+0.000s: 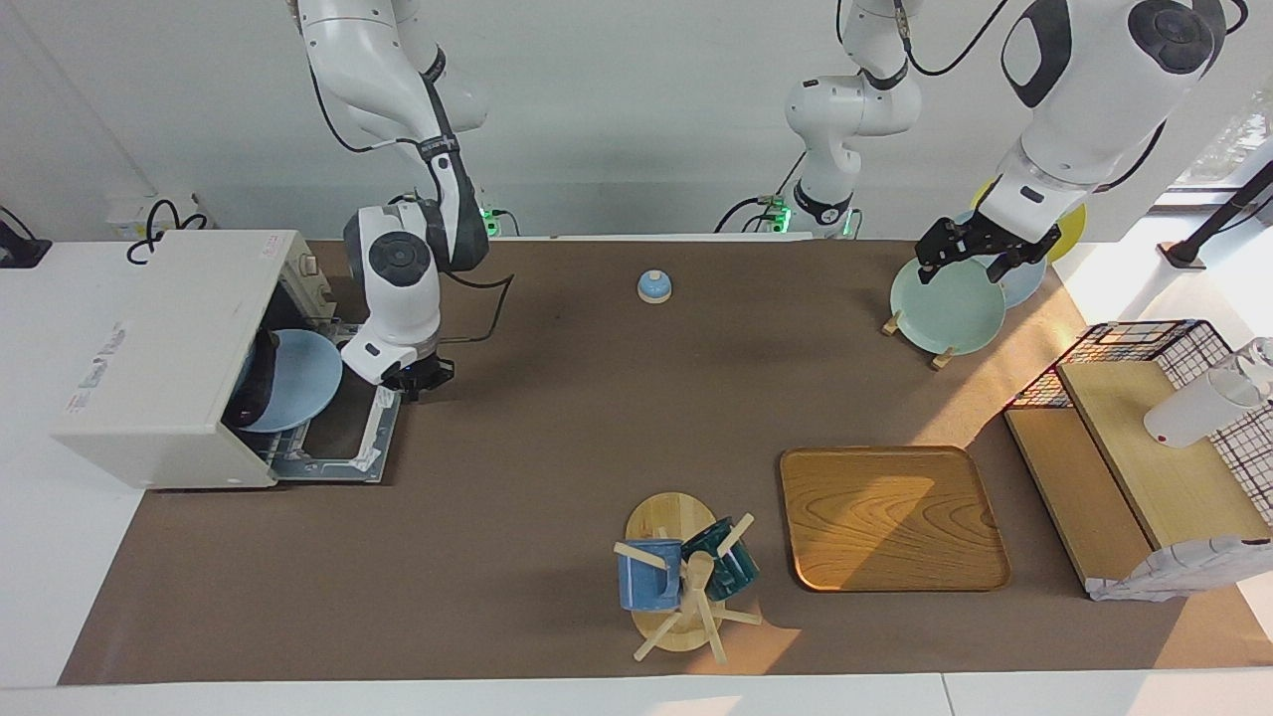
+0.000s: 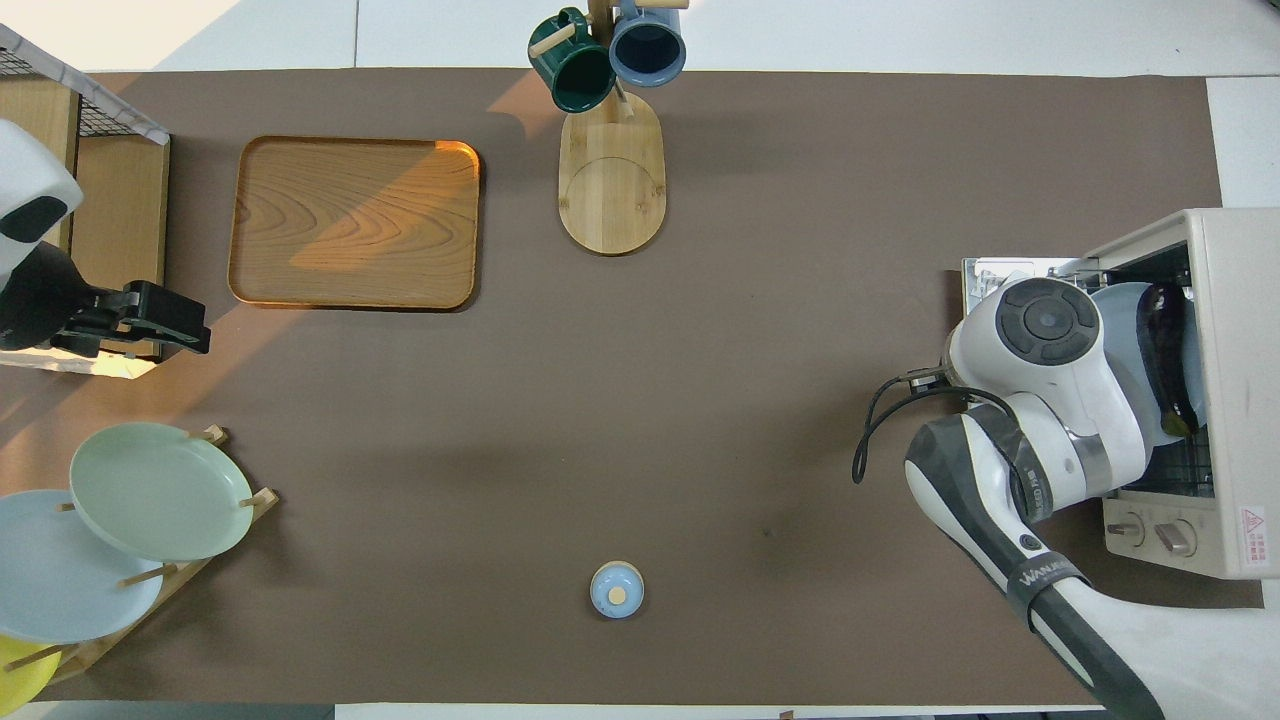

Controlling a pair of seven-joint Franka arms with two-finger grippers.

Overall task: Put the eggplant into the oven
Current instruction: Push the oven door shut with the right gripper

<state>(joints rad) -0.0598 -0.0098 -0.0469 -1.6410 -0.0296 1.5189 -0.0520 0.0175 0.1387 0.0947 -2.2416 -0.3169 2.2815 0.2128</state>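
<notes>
The right gripper [image 1: 416, 379] hangs just over the edge of the oven's [image 1: 159, 398] dropped door; whether it is spread or pressed together I cannot tell. Inside the oven, the eggplant [image 2: 1168, 352] lies on a light blue plate [image 1: 298, 378]. The left gripper [image 1: 980, 254] waits beside the plate rack [image 1: 940, 353], fingers spread, holding nothing.

The brown table [image 1: 557, 418] carries the oven [image 1: 159, 358], wooden tray [image 1: 890, 517], and mug stand [image 1: 671, 577].

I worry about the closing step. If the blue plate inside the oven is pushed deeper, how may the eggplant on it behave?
The eggplant looks glossy and rounded, so it may roll or slide on the smooth blue plate. It probably stays stiff.
</notes>
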